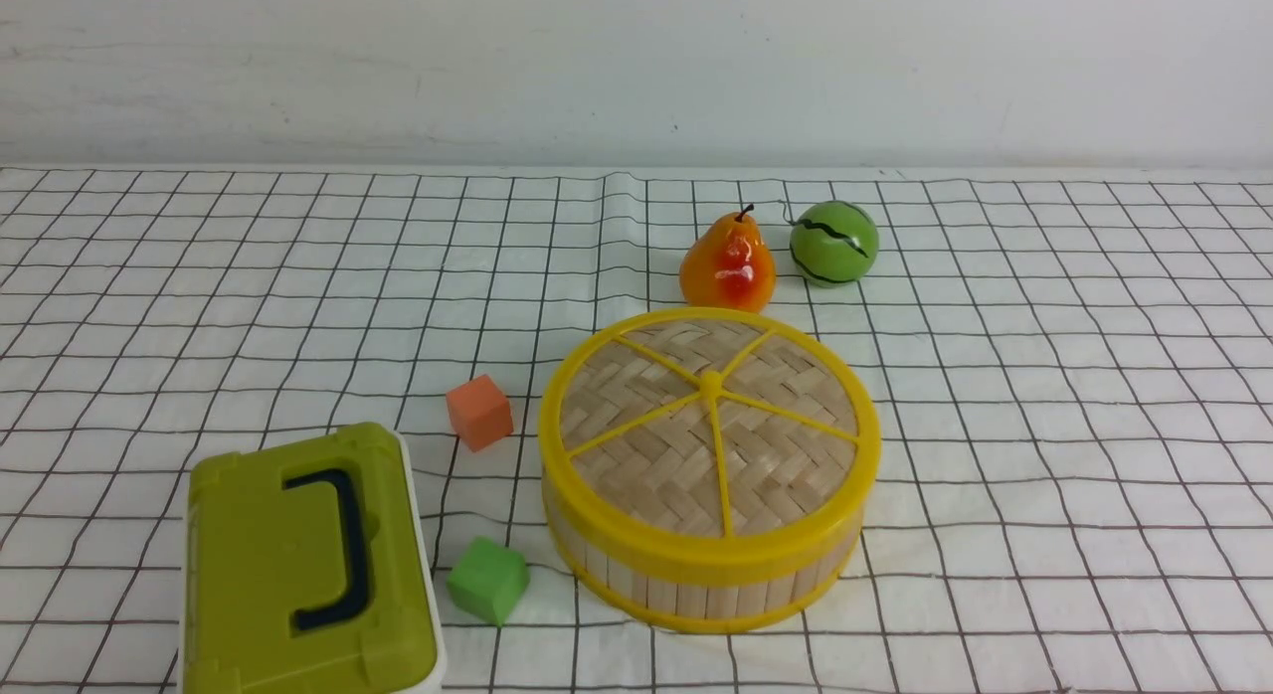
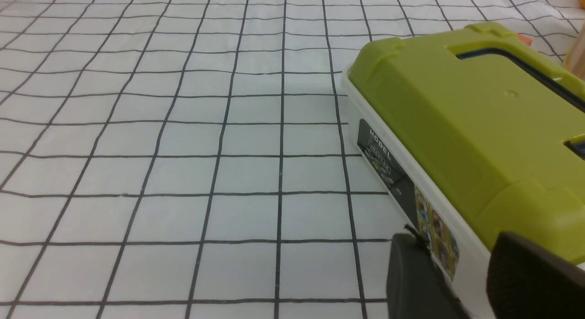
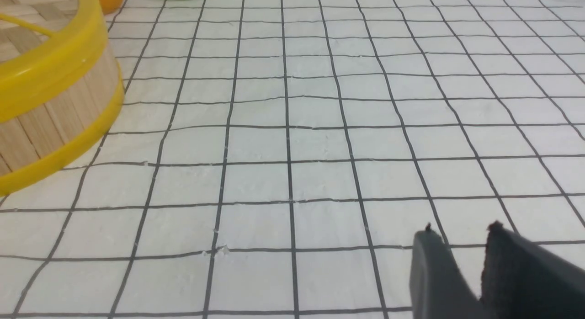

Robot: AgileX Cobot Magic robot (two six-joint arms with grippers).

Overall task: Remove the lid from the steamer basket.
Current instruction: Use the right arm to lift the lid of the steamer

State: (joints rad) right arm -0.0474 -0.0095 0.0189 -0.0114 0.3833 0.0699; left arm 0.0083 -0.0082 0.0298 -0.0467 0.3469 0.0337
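So the lid [image 1: 708, 426] is still on the basket [image 1: 696, 580], seated flush on the top rim. It lies flat with the little centre knob pointing straight up. It's round, so there's no real long axis. One of the five yellow spokes points pretty much straight at the robot and the others fan out to the sides and back. The basket stands upright on the worktop [image 1: 1044, 426], a bit right of centre and toward the near side.

Behind the basket there's a pear [image 1: 728, 261] just beside its far rim, and a small melon [image 1: 833, 243] to the right of the pear. An orange cube [image 1: 479, 412] sits left of the basket, and a green cube [image 1: 487, 579] is nearer the robot, close to the basket's lower left edge. The green box [image 1: 298, 575] is at the near left, dark handle on top, long side running away from the robot.

The left claw [image 2: 457, 246] hangs right by the box's side, fingers a narrow gap apart, gripping nothing. The right claw [image 3: 460, 236] is over bare worktop, also just a slim gap and nothing in it. In the right wrist view the basket wall is well apart from it, off at the edge of the shot.
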